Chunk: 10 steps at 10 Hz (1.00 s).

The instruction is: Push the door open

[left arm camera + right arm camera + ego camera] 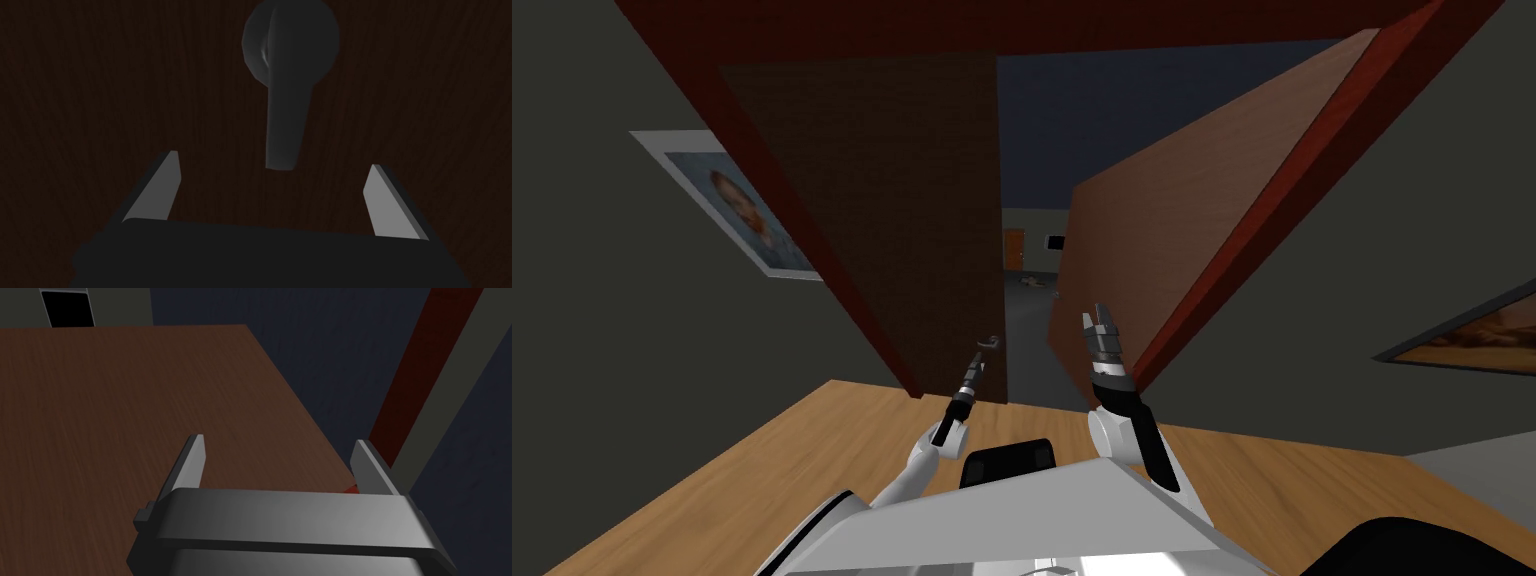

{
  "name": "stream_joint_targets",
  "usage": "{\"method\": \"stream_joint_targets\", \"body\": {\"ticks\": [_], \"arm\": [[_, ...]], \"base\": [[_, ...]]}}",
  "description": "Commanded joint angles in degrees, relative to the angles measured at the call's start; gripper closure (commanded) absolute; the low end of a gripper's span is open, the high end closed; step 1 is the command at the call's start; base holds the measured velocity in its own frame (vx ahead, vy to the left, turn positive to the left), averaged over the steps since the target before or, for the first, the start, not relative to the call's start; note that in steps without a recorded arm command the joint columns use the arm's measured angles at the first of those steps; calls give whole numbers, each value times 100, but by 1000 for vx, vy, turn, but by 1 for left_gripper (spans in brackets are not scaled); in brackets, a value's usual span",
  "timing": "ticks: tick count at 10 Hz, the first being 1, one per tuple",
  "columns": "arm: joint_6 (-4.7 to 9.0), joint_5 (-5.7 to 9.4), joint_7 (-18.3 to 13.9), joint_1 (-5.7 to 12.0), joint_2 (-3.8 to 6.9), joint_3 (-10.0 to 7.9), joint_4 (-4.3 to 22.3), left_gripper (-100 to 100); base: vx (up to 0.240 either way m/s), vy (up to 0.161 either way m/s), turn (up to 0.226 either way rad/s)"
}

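A double door stands in a dark red frame [1312, 150]. Its left leaf [892, 220] is dark brown and looks nearly shut; it carries a grey lever handle [992, 343]. The right leaf [1172, 230] is swung away, leaving a gap between the two. My left gripper [980, 358] is open just short of the lever [285, 125], whose tip ends level with the fingertips, midway in the gripper [274, 160]. My right gripper [1100, 322] is open and empty, close to the right leaf's brown face [125, 413], near its hinge edge by the frame [425, 373].
Through the gap I see a dim room [1027, 290] with a small orange door [1013, 247] far off. A portrait [737, 210] hangs on the left wall and a framed picture [1472, 340] on the right wall. Wooden floor [762, 460] lies under me.
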State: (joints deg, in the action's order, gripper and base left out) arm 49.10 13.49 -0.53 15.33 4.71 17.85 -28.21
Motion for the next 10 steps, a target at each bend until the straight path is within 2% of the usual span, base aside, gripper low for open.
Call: {"method": "stream_joint_targets", "body": {"ticks": [1,5,6,10], "arm": [[13,7,15,-13,-3,-23,4,-100],[37,15,26,-17,-20,-51,28,-100],[37,15,26,-17,-20,-51,28,100],[37,15,26,-17,-20,-51,28,100]], "base": [[204,-47,-45],[177,-30,-20],[-11,0,5],[-11,5,-6]]}}
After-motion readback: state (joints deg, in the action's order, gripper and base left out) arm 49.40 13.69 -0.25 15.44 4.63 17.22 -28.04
